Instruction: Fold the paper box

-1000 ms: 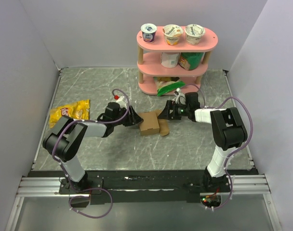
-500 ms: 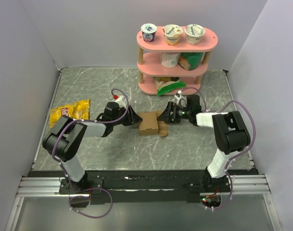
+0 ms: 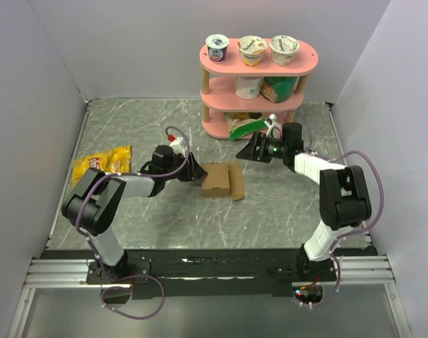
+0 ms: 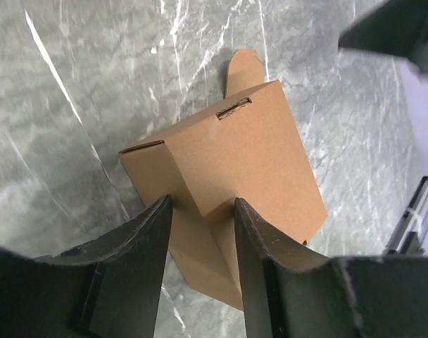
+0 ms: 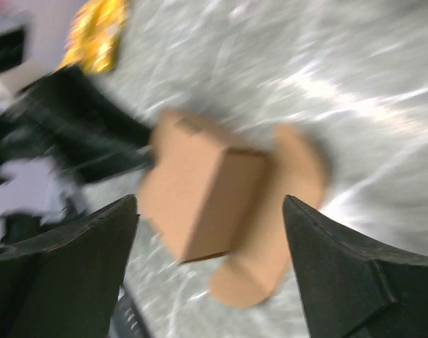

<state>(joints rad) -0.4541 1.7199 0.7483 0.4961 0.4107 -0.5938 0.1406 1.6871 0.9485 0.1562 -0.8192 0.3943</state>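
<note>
**A:** What has moved?

**B:** The right claw (image 3: pixel 246 151) has drawn back from the paper box (image 3: pixel 217 179) toward the far edge.

**A:** And from the left?

**B:** A yellow snack bag (image 3: pixel 101 163) lies near the left edge of the surface (image 3: pixel 143 127). The left claw (image 3: pixel 195 172) is part open at the box's left end, not gripping it. The box sits mid-surface, with a flap (image 3: pixel 235 184) lying flat on its right. The right claw gapes wide, holding nothing, in front of the pink shelf (image 3: pixel 260 91).
</note>
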